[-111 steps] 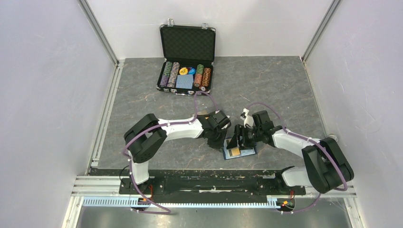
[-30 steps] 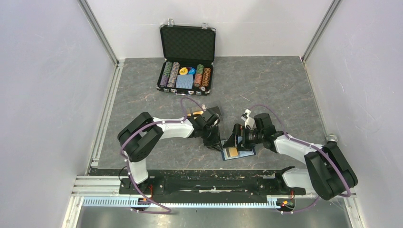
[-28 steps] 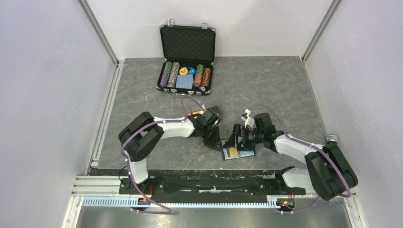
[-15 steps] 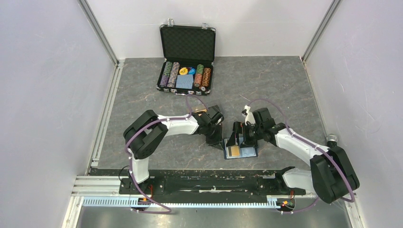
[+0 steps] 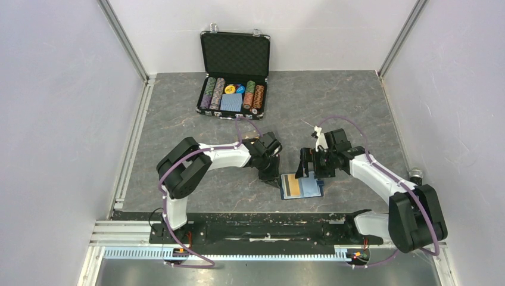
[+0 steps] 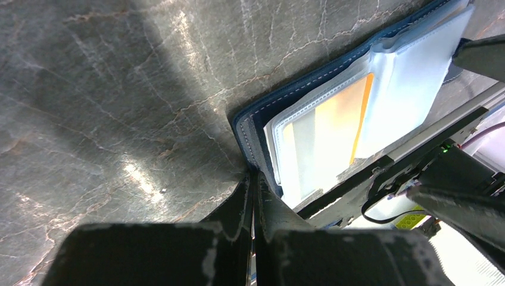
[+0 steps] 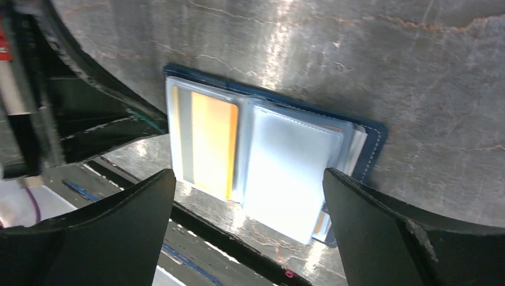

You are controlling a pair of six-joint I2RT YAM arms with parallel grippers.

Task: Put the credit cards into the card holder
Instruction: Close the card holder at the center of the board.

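Holding one gold-orange card [image 7: 213,143], card holder [image 5: 309,188] now flat open, left claw [image 6: 253,185] newly closed, right claw [image 5: 306,167] agape, withdrawn.

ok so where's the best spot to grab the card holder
Probably its navy border at the end away from the gold card, coming in low from that side: the card holder lies open and flat, and the border juts past the clear pockets there.

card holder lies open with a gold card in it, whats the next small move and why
Probably lift the open right end effector away to fetch another card: it hangs empty over the card holder, whose gold card already sits in a pocket, while the shut left end effector rests at the holder's corner.
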